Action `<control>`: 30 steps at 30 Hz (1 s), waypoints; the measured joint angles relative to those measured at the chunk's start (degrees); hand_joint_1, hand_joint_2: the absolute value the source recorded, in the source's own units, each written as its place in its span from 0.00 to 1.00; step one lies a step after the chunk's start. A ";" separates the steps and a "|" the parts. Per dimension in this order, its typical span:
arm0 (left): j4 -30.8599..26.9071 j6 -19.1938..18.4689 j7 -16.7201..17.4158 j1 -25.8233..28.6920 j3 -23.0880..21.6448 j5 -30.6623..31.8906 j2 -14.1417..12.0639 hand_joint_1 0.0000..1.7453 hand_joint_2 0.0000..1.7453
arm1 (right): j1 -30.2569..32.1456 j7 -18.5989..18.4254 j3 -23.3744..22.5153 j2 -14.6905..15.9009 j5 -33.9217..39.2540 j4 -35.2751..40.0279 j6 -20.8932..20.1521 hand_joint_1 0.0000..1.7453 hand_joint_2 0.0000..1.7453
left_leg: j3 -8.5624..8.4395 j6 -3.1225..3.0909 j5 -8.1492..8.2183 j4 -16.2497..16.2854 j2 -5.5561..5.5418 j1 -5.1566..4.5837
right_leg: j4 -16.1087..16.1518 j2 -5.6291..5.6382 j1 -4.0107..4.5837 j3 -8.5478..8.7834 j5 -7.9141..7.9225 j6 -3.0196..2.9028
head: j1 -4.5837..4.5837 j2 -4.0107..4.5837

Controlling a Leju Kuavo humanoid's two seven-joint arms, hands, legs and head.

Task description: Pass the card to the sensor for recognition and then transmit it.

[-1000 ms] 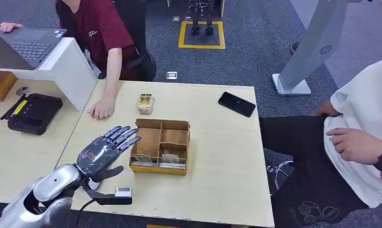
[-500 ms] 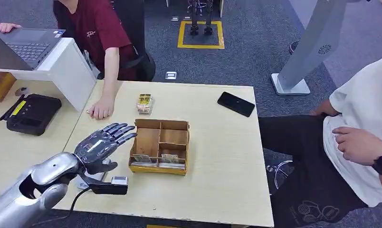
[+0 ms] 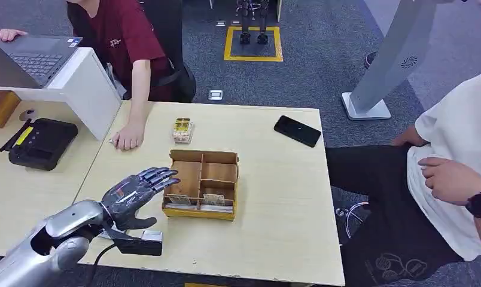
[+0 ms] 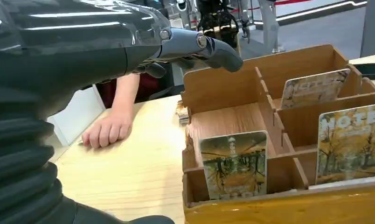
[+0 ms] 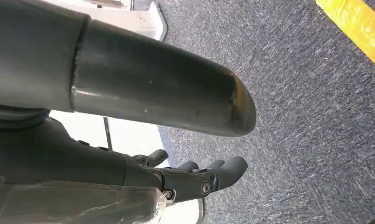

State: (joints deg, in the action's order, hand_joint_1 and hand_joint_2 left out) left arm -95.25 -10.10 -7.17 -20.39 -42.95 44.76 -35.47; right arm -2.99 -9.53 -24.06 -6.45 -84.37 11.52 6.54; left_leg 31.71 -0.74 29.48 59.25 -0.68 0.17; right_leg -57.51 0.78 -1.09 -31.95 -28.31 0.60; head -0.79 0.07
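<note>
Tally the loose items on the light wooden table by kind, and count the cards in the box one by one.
Brown wooden divided box: 1
Picture cards standing in its compartments: 3
Black flat phone: 1
Small gold-and-white card stack: 1
Total: 6

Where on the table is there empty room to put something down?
The big bare patch lies right of the wooden box, below the black phone. It is crowded on the box's left, around the robot's left hand and the person's hand.
</note>
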 joint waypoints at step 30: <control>4.37 3.00 5.01 1.19 -1.11 5.62 7.35 0.00 1.00 | -0.56 -0.13 0.28 0.00 -1.42 0.00 -0.42 0.00 0.00 | 0.00 0.00 0.00 0.00 0.00 -0.01 | 0.00 0.00 0.00 -0.01 0.00 0.00 | 0.00 0.00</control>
State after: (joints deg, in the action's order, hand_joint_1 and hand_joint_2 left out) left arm -90.88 -7.10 -2.16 -19.20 -44.06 50.38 -28.13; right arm -3.55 -9.66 -23.78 -6.45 -85.79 11.52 6.12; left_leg 31.70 -0.74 29.48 59.26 -0.68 0.16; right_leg -57.50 0.78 -1.10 -31.96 -28.31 0.61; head -0.79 0.07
